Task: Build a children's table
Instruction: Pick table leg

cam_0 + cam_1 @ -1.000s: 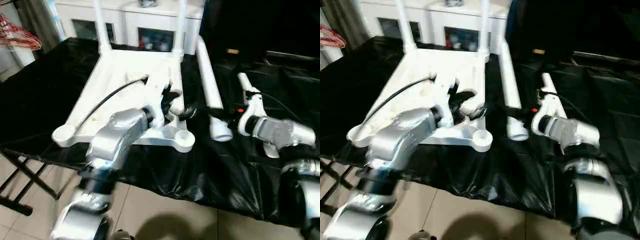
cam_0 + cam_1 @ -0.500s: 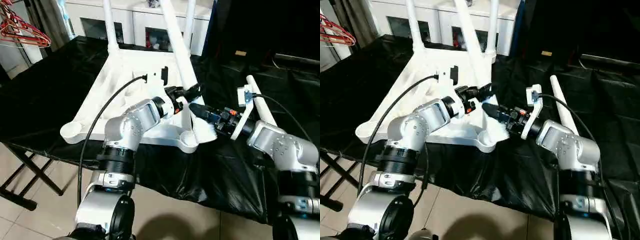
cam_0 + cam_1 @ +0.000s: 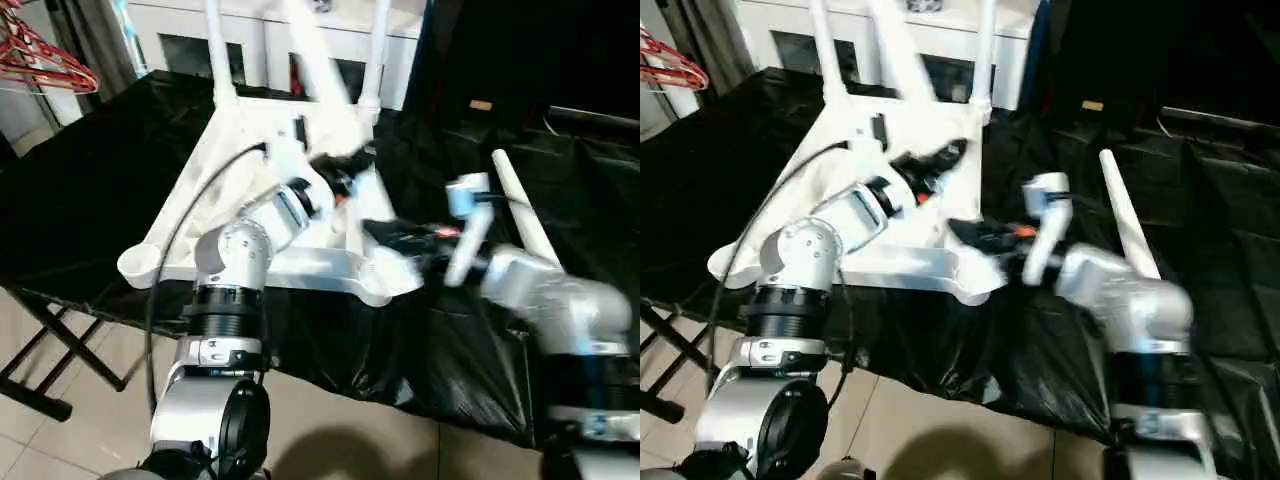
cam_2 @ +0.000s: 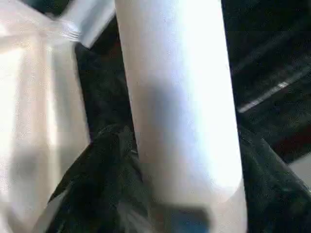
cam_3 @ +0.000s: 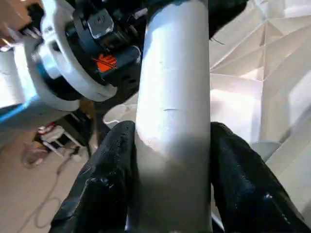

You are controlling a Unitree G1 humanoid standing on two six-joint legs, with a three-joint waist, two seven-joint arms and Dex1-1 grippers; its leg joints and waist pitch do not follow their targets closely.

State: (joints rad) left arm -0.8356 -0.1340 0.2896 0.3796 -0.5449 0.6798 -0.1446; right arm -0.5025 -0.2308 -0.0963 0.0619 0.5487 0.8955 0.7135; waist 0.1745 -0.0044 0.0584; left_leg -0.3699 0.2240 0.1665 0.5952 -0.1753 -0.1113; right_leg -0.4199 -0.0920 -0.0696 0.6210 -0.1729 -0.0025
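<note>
The children's table top (image 3: 250, 130) lies upside down on the black-covered bench, ribs up. Two white legs (image 3: 213, 50) (image 3: 378, 40) stand in its far corner sockets. A third leg (image 3: 322, 60) leans over the top, its thick end near the near-right corner socket (image 3: 372, 285). My left gripper (image 3: 345, 165) is closing on its shaft; in the left wrist view a black finger (image 4: 107, 165) stands on each side of the leg (image 4: 180, 73). My right gripper (image 3: 398, 240) is shut on the leg (image 5: 175, 63) lower down, close to the socket. A fourth leg (image 3: 520, 210) lies on the cloth to the right.
A white cabinet (image 3: 260, 35) with glass doors stands behind the bench. Red hangers (image 3: 40, 65) hang at the far left. The bench's front edge (image 3: 330, 350) drops to a tiled floor, with black folding supports (image 3: 40, 365) below on the left.
The third leg has been lifted off the cloth and swung up over the near-right corner. My left gripper has slid higher along it and is closing its fingers on it. The right stays shut on it.
</note>
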